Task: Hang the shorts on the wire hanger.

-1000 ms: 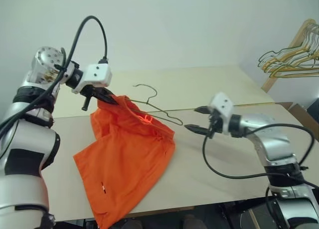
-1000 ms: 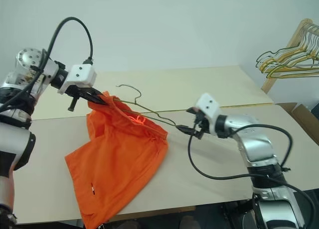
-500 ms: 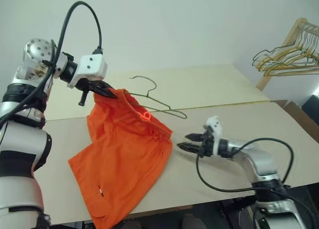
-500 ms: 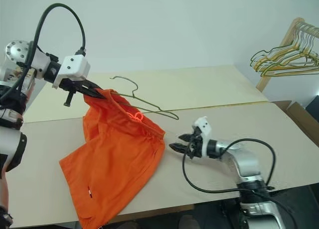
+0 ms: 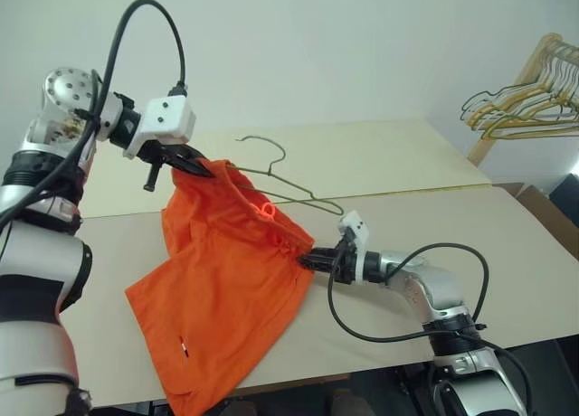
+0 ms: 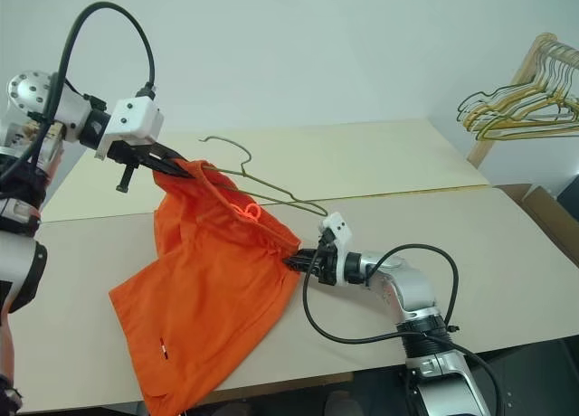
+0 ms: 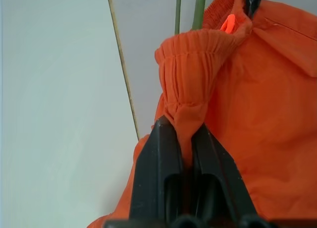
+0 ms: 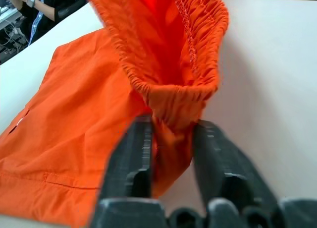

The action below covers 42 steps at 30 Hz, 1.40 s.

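The bright orange shorts [image 5: 226, 289] hang from their gathered waistband and drape down onto the table. High at the left, my left gripper [image 5: 201, 169] is shut on one end of the waistband [image 7: 190, 69]. Low over the table, my right gripper [image 5: 306, 260] is closing on a fold at the waistband's other end [image 8: 173, 96]. The waistband gapes open between the two grips. The olive-green wire hanger [image 5: 298, 197] sticks out of that opening with its hook [image 5: 262, 145] up and toward the wall. Its left end is hidden in the fabric by the left gripper.
The pale table [image 5: 507, 244] has a seam running across it behind the shorts. A wooden rack with bunched yellow and grey hangers [image 5: 520, 113] stands at the far right. A person's arm [image 8: 27, 2] shows beyond the table in the right wrist view.
My right gripper has dropped and moved left to the near end of the waistband, and is now closing from wide open onto the fabric. The left gripper has kept its hold in place.
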Each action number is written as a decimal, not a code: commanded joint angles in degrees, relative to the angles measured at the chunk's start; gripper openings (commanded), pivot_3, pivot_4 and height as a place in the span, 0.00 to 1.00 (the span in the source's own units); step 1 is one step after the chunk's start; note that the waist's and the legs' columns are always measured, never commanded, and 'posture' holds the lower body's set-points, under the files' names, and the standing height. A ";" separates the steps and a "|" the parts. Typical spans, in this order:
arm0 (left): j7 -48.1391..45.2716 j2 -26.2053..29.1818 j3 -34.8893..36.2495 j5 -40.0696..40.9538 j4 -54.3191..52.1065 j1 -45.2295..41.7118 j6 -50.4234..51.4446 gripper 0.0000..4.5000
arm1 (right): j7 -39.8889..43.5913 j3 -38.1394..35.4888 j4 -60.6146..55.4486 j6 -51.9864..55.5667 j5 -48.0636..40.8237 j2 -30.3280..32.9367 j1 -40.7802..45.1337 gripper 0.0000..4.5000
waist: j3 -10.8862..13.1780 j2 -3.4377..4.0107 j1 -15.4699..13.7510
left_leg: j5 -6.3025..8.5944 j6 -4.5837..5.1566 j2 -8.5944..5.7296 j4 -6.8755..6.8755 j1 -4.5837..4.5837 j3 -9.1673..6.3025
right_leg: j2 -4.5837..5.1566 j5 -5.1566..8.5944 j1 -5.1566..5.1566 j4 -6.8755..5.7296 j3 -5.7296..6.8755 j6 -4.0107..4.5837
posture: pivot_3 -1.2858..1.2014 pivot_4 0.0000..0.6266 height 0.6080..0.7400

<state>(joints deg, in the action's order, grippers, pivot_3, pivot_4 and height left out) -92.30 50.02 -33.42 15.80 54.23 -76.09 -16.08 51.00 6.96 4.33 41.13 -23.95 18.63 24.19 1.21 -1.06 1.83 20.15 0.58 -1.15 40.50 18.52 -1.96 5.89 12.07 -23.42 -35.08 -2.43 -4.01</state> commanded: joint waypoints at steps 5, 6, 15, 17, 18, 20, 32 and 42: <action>-0.20 1.25 1.62 1.43 -1.22 -0.07 0.10 0.00 | -1.77 -1.37 -0.50 -0.03 -0.27 0.50 0.40 0.01 | 0.00 0.00 0.01 | 0.01 0.02 0.00 0.01 0.00 0.00 | 0.00 0.00 0.00 -0.02 0.00 0.00 | 0.54 0.00 1.00; -0.20 1.57 1.42 2.06 -1.51 0.17 0.43 0.00 | -2.16 -1.95 -0.53 -0.29 -0.22 0.89 0.36 0.01 | 0.00 0.00 0.01 | 0.01 0.02 0.00 0.01 0.00 0.00 | 0.00 0.00 0.00 -0.03 0.00 0.00 | 0.54 0.00 1.00; -0.20 5.00 -1.06 5.48 -4.27 2.54 1.36 0.00 | -3.48 -2.05 2.44 -13.23 7.68 8.40 -0.48 0.01 | 0.00 0.00 0.21 | 0.03 0.06 0.00 0.02 0.03 0.02 | 0.00 0.00 -0.04 -0.03 -0.01 0.00 | 0.53 0.00 1.00; -0.20 5.07 -1.12 5.19 -4.01 2.72 1.18 0.00 | -2.42 -2.02 3.22 -15.36 8.62 10.11 -0.47 0.01 | 0.00 0.00 0.29 | 0.03 0.06 0.00 0.03 0.03 0.04 | 0.00 0.00 -0.04 -0.03 -0.01 0.00 | 0.53 0.00 1.00; -0.20 5.06 -1.15 5.11 -3.92 2.86 1.11 0.00 | -2.11 -1.88 3.46 -16.90 9.40 10.88 -0.55 0.01 | 0.00 0.00 0.33 | 0.03 0.06 0.00 0.03 0.03 0.05 | 0.00 0.00 -0.04 -0.03 -0.02 0.00 | 0.53 0.00 1.00; -0.20 5.09 -1.26 5.11 -4.05 3.16 1.05 0.00 | -1.73 -2.01 4.14 -17.28 9.63 11.76 -0.20 0.01 | 0.00 0.00 0.48 | 0.03 0.05 0.00 0.03 0.03 0.06 | 0.00 0.00 -0.04 -0.02 -0.03 0.00 | 0.53 0.00 1.00; -0.20 3.01 1.45 -2.01 0.24 4.37 -2.03 0.00 | 0.55 -1.20 2.35 -27.22 14.26 16.60 0.04 0.01 | 0.00 0.00 0.59 | 0.02 0.04 0.00 0.07 0.04 0.09 | 0.00 0.00 -0.03 0.00 -0.03 0.00 | 0.53 0.00 1.00; -0.20 1.15 8.80 -4.40 -2.01 8.13 -0.96 0.00 | 5.38 0.62 -9.44 -33.15 19.67 25.91 4.55 0.01 | 0.00 0.00 0.72 | 0.08 0.14 0.01 0.22 0.10 0.12 | 0.00 0.00 -0.02 0.01 -0.03 -0.01 | 0.53 0.00 1.00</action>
<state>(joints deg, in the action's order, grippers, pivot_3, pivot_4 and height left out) -92.30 50.28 -27.31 11.37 53.20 -67.34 -17.66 55.80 8.71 -3.20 8.89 -5.07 42.97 26.63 1.21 -1.06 2.55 20.26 0.79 -1.14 40.73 18.61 -1.84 5.89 12.07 -23.44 -35.07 -2.47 -4.02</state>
